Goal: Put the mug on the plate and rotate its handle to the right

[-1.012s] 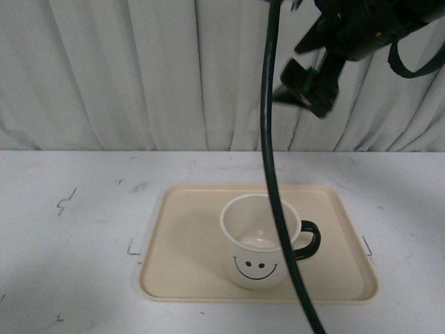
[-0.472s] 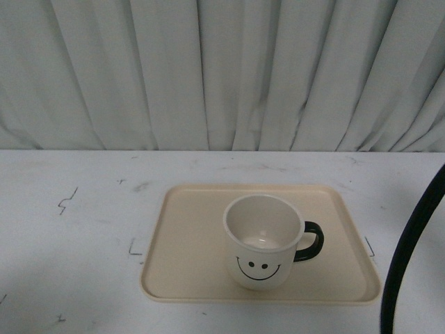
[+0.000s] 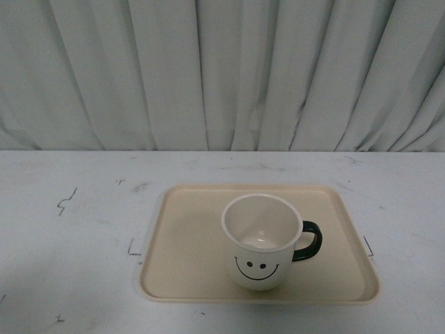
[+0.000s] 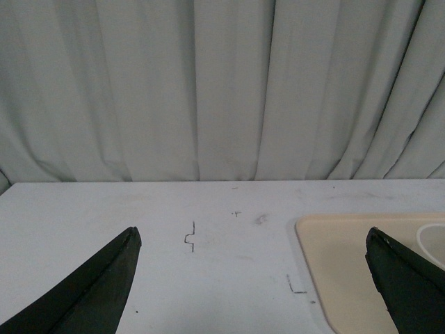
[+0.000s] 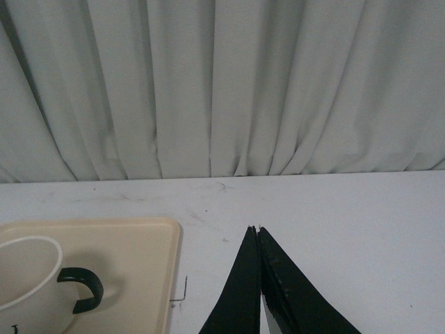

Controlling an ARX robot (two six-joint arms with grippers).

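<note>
The cream-white mug [image 3: 259, 241] stands upright on the beige plate [image 3: 188, 243], its smiley face toward the camera. Its black handle [image 3: 309, 241] points right. Neither arm shows in the front view. In the right wrist view the mug [image 5: 24, 285] and handle [image 5: 82, 287] sit on the plate [image 5: 146, 257]; my right gripper [image 5: 256, 229] is shut and empty, over bare table beside the plate. In the left wrist view my left gripper [image 4: 252, 236] is open and empty, with the plate's corner [image 4: 334, 271] between its fingers [image 4: 400, 278] and a sliver of the mug's rim [image 4: 432, 240].
A white table [image 3: 69, 243] with small black marks [image 3: 66, 202] carries the plate. A pleated grey-white curtain [image 3: 222, 69] hangs behind the table's far edge.
The right arm and its black cable have withdrawn from the front view: arm overhead one second ago, only the cable at right half a second ago, neither now. The mug stays on the plate.
</note>
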